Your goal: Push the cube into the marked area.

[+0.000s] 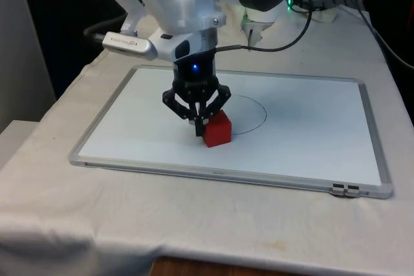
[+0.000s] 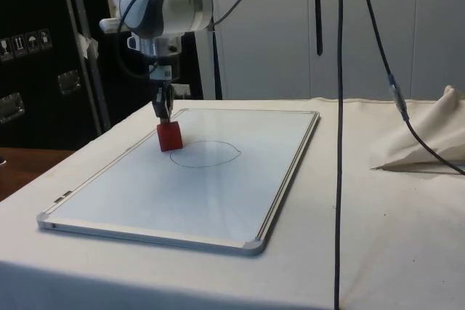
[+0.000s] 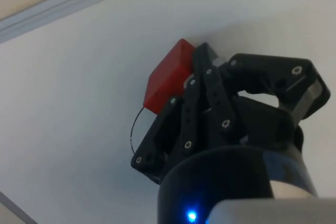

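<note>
Pushing now, with hand (image 1: 200, 127) pressed together against the red cube (image 1: 218, 128) on the white board (image 1: 310, 127), right on the circle's (image 1: 255, 111) line; next needs one more nudge inward.

This is looking like a robotics lab or test room. A table (image 2: 378, 201) is standing draped in a white cloth, with a whiteboard (image 1: 310, 140) lying flat on it as a work surface. Black cables (image 2: 339, 107) are hanging down across the side view, and dark equipment cabinets (image 2: 36, 56) are standing behind, beside pale wall panels (image 2: 276, 27).
</note>
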Robot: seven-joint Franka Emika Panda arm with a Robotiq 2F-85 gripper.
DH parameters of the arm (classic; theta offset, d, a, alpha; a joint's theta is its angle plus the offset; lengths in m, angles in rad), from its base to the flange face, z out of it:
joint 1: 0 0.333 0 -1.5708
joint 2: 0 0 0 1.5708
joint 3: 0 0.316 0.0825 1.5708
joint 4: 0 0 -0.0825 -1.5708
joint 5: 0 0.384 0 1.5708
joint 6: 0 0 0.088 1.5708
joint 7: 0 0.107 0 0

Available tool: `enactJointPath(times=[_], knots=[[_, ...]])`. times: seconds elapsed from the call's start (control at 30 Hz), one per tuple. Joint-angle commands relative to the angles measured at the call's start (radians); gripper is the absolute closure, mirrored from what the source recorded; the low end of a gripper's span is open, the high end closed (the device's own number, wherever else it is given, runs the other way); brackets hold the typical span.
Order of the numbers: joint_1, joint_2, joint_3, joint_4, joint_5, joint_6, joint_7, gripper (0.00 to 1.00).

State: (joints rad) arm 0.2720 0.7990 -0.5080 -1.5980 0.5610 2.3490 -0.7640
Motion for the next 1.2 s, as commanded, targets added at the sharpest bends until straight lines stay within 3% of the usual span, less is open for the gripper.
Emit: enactJointPath(times=[0.0, 0.23, 0.27, 0.3, 0.53, 0.57, 0.6, 0.83, 0.87, 0.9, 1.0, 1.1, 1.13, 1.17], knots=[[-0.002, 0.013, 0.003, 0.015, 0.0, -0.002, 0.004, 1.0], [0.006, 0.03, 0.005, 0.044, 0.0, -0.007, 0.045, 1.0], [0.001, 0.029, 0.006, 0.048, 0.0, -0.01, 0.039, 1.0], [0.008, 0.028, 0.006, 0.042, 0.0, -0.007, 0.046, 1.0], [0.021, 0.008, 0.01, 0.012, -0.002, 0.002, 0.047, 1.0], [0.012, 0.015, 0.013, 0.03, -0.001, -0.01, 0.046, 1.0], [0.021, 0.005, 0.01, 0.006, -0.002, 0.003, 0.045, 1.0], [0.029, -0.032, 0.009, -0.053, -0.002, 0.013, 0.033, 1.0], [0.019, -0.019, 0.013, -0.026, -0.001, -0.006, 0.036, 1.0], [0.03, -0.038, 0.009, -0.06, -0.002, 0.014, 0.032, 1.0], [0.038, -0.059, 0.014, -0.089, -0.008, 0.016, 0.031, 1.0], [0.041, -0.075, 0.021, -0.111, -0.014, 0.02, 0.029, 1.0], [0.031, -0.064, 0.025, -0.091, -0.015, 0.003, 0.034, 1.0], [0.041, -0.087, 0.027, -0.127, -0.019, 0.024, 0.028, 1.0]])
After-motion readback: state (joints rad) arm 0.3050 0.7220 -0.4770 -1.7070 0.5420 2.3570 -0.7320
